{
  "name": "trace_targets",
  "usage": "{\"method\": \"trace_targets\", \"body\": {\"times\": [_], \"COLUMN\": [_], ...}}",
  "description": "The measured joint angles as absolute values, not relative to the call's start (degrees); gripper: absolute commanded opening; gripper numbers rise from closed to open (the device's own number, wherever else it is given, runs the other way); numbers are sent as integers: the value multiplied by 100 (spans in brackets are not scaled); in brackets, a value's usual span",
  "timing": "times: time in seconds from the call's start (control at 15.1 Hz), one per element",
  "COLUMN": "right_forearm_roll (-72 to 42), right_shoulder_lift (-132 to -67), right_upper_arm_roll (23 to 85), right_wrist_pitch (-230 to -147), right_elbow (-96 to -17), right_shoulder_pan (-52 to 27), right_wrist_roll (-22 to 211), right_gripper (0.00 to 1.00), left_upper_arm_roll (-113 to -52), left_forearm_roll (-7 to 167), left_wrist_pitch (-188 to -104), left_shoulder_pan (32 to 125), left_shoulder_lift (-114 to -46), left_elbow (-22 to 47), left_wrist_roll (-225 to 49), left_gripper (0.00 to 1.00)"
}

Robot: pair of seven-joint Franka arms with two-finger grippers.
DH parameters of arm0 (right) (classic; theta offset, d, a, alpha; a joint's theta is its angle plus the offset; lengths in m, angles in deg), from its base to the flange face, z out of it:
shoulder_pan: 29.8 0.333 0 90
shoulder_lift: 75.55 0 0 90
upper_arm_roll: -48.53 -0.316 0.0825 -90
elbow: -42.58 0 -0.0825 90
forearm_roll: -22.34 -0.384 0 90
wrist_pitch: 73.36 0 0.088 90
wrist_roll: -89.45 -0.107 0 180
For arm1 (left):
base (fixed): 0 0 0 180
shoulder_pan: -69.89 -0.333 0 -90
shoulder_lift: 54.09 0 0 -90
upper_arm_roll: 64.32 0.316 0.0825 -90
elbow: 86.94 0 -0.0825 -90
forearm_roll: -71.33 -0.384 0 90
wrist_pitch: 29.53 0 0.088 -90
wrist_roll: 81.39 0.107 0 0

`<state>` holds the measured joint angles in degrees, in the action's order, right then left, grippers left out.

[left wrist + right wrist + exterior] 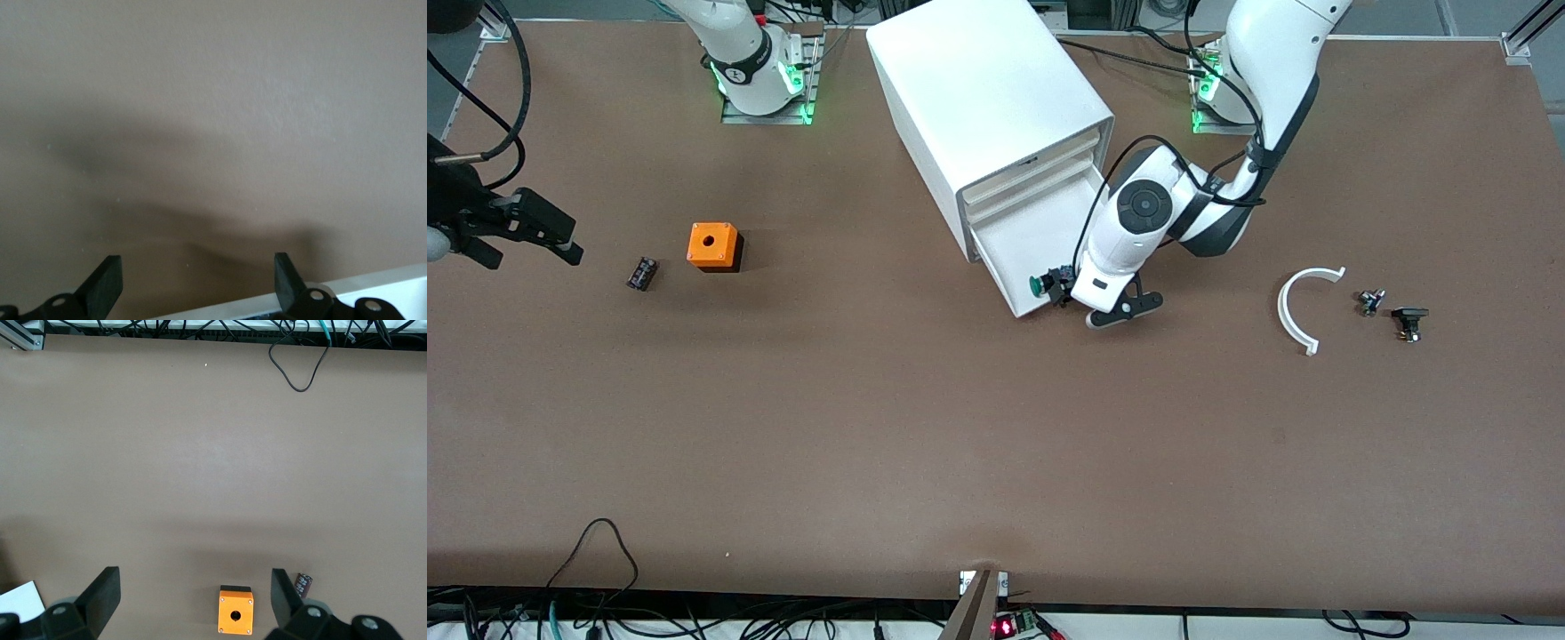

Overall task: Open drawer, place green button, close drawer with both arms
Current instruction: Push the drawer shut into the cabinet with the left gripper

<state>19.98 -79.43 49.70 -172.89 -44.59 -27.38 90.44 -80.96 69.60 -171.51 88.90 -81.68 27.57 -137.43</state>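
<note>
The white cabinet [978, 89] stands at the middle of the table's robot side. Its bottom drawer [1024, 238] is pulled out toward the front camera. The button [1042, 285], green cap and dark body, lies in the drawer just inside its front panel. My left gripper [1125, 311] is open and empty, low over the table beside the drawer's front corner. In the left wrist view my left gripper [197, 283] holds nothing, and the drawer's white edge [373, 288] shows by one finger. My right gripper [525, 249] is open and empty, waiting at the right arm's end of the table; it also shows in the right wrist view [195, 593].
An orange cube with a hole [713, 245] and a small black part [641, 272] lie toward the right arm's end; both show in the right wrist view [235, 610] [303, 582]. A white curved piece [1303, 307] and two small dark parts [1371, 301] [1408, 322] lie toward the left arm's end.
</note>
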Motion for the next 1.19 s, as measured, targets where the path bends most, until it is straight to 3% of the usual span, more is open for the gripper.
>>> {"method": "trace_targets", "body": {"times": [1.19], "right_forearm_roll": [2030], "right_shoulder_lift": [-8107], "right_upper_arm_roll": [4973], "right_wrist_pitch": [-16573], "right_elbow": [-4174], "right_shoulder_pan": [-2723], "right_wrist_roll": [8934], "right_gripper": [100], "left_upper_arm_roll": [-9117], "left_forearm_roll": [6960], "left_wrist_pitch": [-16972], "left_shoulder_pan": [8865], "left_shoulder_lift": [-8149], "left_elbow": [3103], "left_wrist_roll": [-14457], "left_gripper": [100]}}
